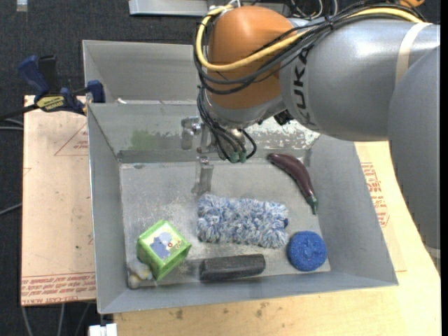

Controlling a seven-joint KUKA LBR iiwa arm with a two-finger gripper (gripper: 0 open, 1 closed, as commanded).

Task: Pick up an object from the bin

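Right now the gripper (203, 185) hangs low over the bare floor of the bin (105, 208), just behind the left end of the blue-white fuzzy cloth (241, 221). It is close to the cloth; contact unclear. Jaws: cannot tell whether spread or pressed together, since they read as one thin metal strip from this angle. The cloth is the nearest thing and lies flat mid-floor. A purple eggplant (294, 175) lies behind and right of the cloth, apart from it. A blue round sponge (306, 250) sits just off the cloth's front right corner. A dark grey bar (232, 267) lies just in front of the cloth. A green cube (163, 248), tilted, sits left-front of the cloth. Small beige bits (138, 273) lie farther left-front of the cloth; kind unclear. The arm (350, 75), with orange cover (241, 54), looms behind the cloth.
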